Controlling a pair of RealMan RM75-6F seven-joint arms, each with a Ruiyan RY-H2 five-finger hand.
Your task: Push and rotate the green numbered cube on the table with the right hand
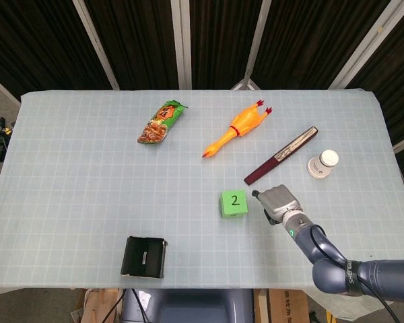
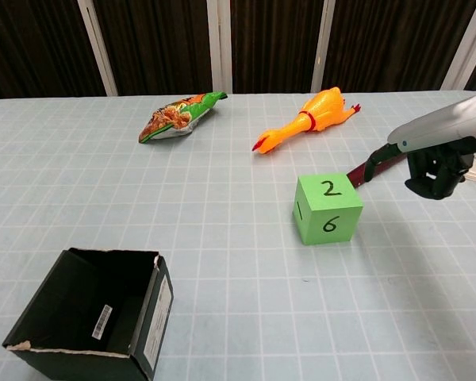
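The green numbered cube sits near the table's middle, toward the front, with a 2 on top. In the chest view the cube also shows a 6 on its front face and a 1 on its left face. My right hand hovers just to the right of the cube, a small gap apart from it. In the chest view the right hand has its silver back up and its dark fingers curled under, holding nothing. Of the left hand only a dark fingertip shows, at the head view's left edge.
A dark red flat case lies just behind the right hand, with a white cup to its right. A rubber chicken and a snack bag lie further back. An open black box stands at the front left.
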